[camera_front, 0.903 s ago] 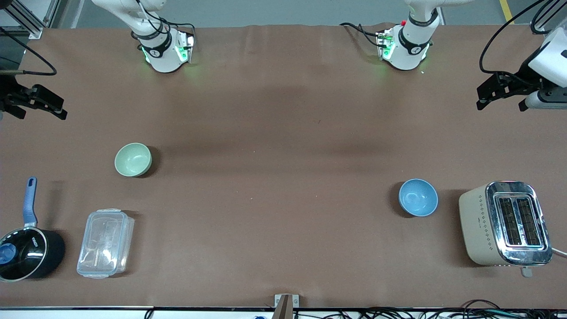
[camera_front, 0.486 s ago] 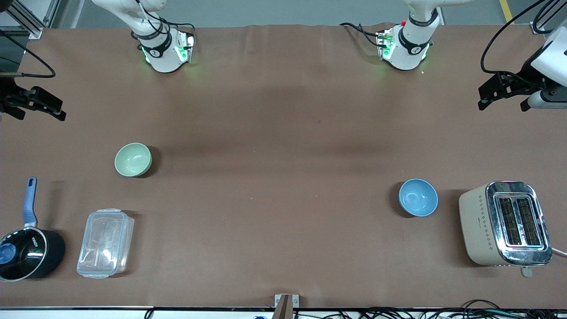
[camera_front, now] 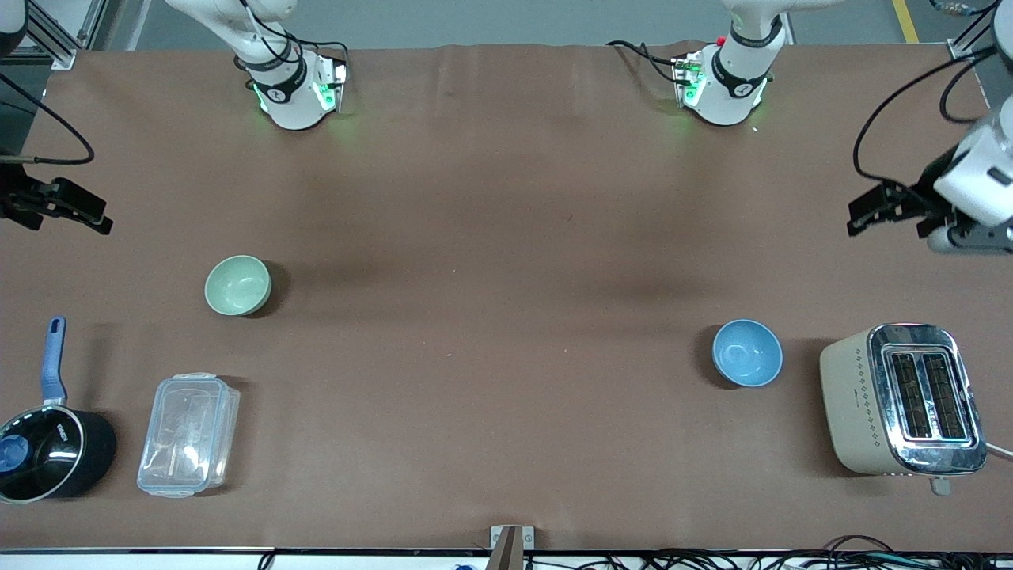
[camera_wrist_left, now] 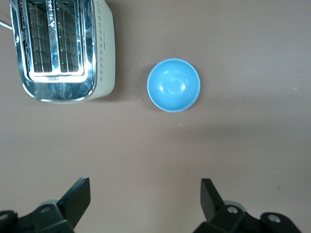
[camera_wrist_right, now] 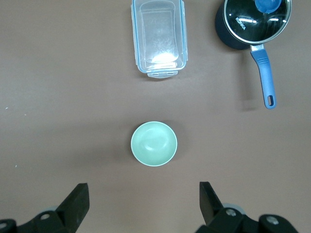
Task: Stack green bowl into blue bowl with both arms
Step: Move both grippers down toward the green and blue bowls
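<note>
Your brown cloth-covered table (camera_front: 506, 237) held the pale sage-green bowl (camera_front: 237, 285) at frame left and the sky-blue bowl (camera_front: 747, 353) at lower right, well apart. Your left gripper (camera_front: 870, 212) and right gripper (camera_front: 79, 214) hung spread wide, holding nothing.

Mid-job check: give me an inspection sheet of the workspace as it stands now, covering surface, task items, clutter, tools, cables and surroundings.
Surface: brown table, no spills seen.
Job's things: green bowl upright toward the right arm's end; blue bowl upright toward the left arm's end, beside the toaster. Not yet stacked.
Clutter: lidded saucepan and clear plastic container, both nearer the front camera than the green bowl.
Tools: left tool open, empty, in the air; right tool open, empty, in the air.
Cables: bundle along the table's near edge.
Surroundings: grey floor past the bases.
</note>
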Motion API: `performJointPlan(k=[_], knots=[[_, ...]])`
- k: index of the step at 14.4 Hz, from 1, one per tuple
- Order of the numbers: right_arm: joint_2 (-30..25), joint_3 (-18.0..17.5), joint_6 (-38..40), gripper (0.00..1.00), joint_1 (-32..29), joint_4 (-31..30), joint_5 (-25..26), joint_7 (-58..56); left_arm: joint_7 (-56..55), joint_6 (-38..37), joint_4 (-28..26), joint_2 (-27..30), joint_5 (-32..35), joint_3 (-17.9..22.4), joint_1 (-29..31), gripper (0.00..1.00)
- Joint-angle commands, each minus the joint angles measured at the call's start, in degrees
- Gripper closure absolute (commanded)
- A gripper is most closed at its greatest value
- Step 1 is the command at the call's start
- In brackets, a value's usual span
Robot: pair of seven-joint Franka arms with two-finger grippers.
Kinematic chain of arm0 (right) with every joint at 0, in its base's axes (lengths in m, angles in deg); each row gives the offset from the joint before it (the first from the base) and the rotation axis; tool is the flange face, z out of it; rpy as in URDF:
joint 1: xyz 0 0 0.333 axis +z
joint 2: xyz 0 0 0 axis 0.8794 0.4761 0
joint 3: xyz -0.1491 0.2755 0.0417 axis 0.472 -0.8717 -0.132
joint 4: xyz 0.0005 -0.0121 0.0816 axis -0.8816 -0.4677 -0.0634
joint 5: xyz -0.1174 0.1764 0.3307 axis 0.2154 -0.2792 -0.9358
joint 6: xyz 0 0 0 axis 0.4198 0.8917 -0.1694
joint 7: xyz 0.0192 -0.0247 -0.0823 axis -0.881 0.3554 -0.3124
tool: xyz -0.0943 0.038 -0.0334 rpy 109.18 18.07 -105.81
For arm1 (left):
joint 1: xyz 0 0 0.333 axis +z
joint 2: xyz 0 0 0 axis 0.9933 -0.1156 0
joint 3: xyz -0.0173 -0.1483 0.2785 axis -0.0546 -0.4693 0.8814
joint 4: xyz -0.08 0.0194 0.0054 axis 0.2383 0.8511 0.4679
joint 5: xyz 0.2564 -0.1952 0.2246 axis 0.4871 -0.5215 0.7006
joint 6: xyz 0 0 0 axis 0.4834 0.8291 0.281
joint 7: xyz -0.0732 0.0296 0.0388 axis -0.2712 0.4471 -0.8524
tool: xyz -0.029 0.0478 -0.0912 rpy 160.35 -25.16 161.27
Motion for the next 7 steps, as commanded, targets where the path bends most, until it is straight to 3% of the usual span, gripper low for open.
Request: performJointPlan(k=[1, 4, 7], knots=[[-0.8, -0.7, -3.6, 0.0, -2.6, -5.0, -0.1, -1.7, 0.9, 7.2, -4.9, -1.8, 0.1, -0.1, 0.4, 0.0], [-0.9, -0.7, -11.2, 0.0, -5.5, -14.5, -0.1, -4.8, 0.9, 18.4, -11.0, -5.4, 0.1, -0.1, 0.4, 0.0], [-0.8, -0.6, -19.5, 0.0, -7.3, -22.3, -0.1, -5.7, 0.9, 25.4, -12.1, -11.2, 4.5, 0.0, 0.4, 0.0]])
